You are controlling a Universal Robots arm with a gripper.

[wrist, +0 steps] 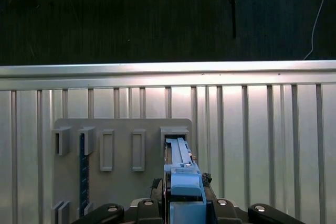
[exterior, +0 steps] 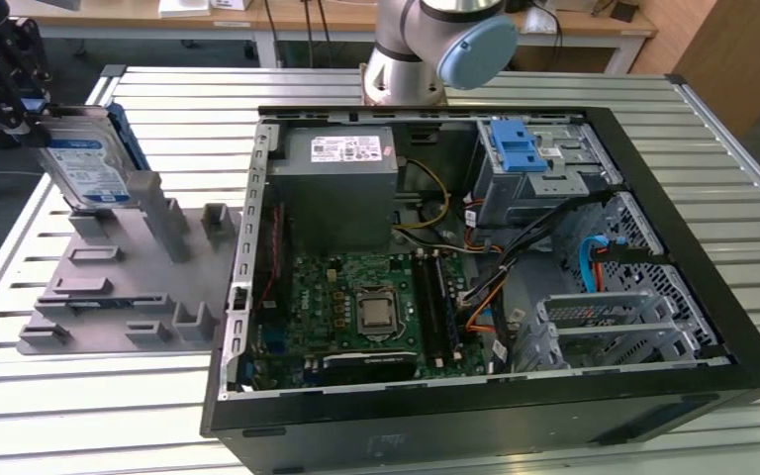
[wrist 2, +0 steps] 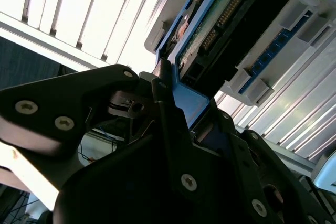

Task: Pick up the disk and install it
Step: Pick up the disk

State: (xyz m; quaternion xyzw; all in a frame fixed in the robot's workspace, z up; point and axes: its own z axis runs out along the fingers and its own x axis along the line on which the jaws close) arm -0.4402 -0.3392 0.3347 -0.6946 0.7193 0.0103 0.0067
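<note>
Progress stands at the pick-up half, by my reading. In the exterior view the gripper (exterior: pixel 17 94) sits at about ten o'clock from the open computer case (exterior: pixel 486 427), over the grey holder fixture (exterior: pixel 103 297) on the slatted table (exterior: pixel 90 416). It is clenched on the top edge of the disk (exterior: pixel 87 163), which stands on edge and slightly tilted with its white-and-blue label facing the camera.

In the second wrist view the black fingers (wrist 2: pixel 168 129) press on either side of the blue bracket (wrist 2: pixel 189 103), and the disk's green circuit-board side (wrist 2: pixel 220 24) runs away from them. The first wrist view looks down along the disk's bracketed edge (wrist: pixel 181 166) onto the fixture's row of slots (wrist: pixel 121 135), with the disk over the end slot.

The disk's lower edge is close to the fixture's posts. I cannot tell whether it has cleared the slot or rests in it.

Installation is not yet done. The grey drive cage (exterior: pixel 552 173) with its blue latch (exterior: pixel 522 148) lies well apart from the disk, at about one o'clock inside the case and at three o'clock from the power supply (exterior: pixel 340 168). So the grasp looks made, while the carry across and the seating in the case are left.
</note>
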